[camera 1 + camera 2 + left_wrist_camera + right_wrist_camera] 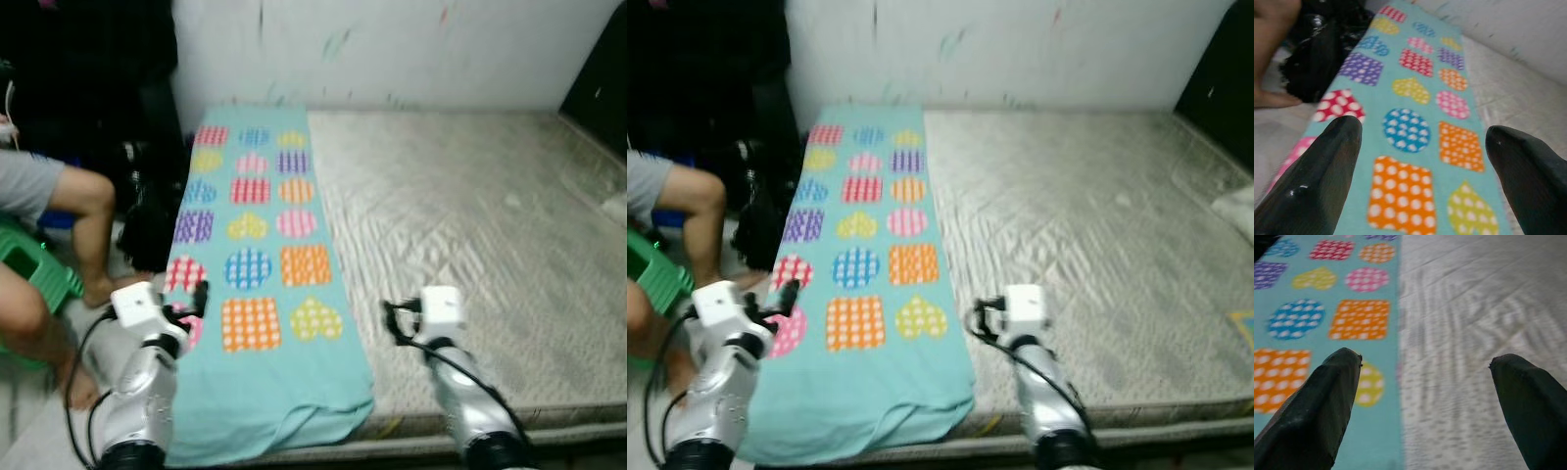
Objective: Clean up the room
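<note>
Closest to the head camera, the two silver arms reach forward over the near edge of the bed. The left claw (201, 297) hovers above the near left part of a teal blanket (257, 382), its two black fingers (1317, 181) spread wide apart with nothing between them. The right claw (390, 321) hangs just off the blanket's right edge, over the bare grey mattress (470, 225), and its fingers (1312, 411) also stand wide open and empty. The blanket lies flat in a long strip along the left side of the bed, running from the wall down to the near edge, where its end droops over in soft, rumpled folds. It is printed in rows with polka-dotted hearts, circles and squares in red, blue, yellow, pink, purple and orange. The mattress beside it is quilted and wrinkled. To the left of the bed a person sits on a green stool (34, 269), a bare leg (88, 230) bent toward the floor, with a heap of dark things (147, 220) between that leg and the blanket.
</note>
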`<state>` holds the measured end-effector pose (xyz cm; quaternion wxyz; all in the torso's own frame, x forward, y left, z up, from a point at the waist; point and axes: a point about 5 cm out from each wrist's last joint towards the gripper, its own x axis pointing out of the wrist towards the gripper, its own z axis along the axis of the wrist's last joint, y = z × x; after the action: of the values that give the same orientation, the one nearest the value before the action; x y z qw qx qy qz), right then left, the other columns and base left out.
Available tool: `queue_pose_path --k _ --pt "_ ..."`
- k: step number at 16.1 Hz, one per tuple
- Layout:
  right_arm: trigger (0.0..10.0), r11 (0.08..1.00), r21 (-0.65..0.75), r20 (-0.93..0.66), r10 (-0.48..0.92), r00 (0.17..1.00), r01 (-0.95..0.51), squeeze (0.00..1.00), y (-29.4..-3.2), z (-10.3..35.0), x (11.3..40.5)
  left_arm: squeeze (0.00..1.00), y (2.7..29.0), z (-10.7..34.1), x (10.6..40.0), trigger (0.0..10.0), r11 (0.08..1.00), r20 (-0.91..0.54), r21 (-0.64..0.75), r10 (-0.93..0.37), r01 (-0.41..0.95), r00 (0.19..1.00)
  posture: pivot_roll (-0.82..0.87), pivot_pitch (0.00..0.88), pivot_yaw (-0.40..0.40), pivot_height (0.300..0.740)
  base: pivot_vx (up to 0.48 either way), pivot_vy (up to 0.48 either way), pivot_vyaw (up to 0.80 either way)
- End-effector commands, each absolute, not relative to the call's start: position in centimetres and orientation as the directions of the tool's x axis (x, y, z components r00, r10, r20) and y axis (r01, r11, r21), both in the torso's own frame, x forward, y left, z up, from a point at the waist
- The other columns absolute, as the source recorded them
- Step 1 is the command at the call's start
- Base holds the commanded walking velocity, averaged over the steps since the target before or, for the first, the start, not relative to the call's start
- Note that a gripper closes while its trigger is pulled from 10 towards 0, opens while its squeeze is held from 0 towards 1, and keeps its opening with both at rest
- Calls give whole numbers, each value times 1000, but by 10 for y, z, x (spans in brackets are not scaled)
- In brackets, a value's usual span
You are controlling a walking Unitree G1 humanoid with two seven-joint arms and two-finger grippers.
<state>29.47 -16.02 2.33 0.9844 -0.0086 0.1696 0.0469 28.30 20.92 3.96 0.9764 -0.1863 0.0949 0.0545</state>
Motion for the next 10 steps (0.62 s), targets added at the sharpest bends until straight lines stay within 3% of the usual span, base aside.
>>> queue_pose_path --k 1,3,10 --pt "10000 997 -11 -326 71 943 -78 0 -167 27 297 0 207 39 283 10000 927 -216 -349 62 -137 974 -132 8 12 740 0 0 0" --pt "10000 997 -9 -326 70 943 -77 0 -167 27 297 0 207 39 283 10000 923 -215 -358 67 -142 974 -134 10 13 740 0 0 0" --pt "10000 997 -10 -332 70 941 -77 0 -167 27 298 0 207 38 284 10000 921 -223 -359 70 -148 972 -133 13 11 740 0 0 -773"
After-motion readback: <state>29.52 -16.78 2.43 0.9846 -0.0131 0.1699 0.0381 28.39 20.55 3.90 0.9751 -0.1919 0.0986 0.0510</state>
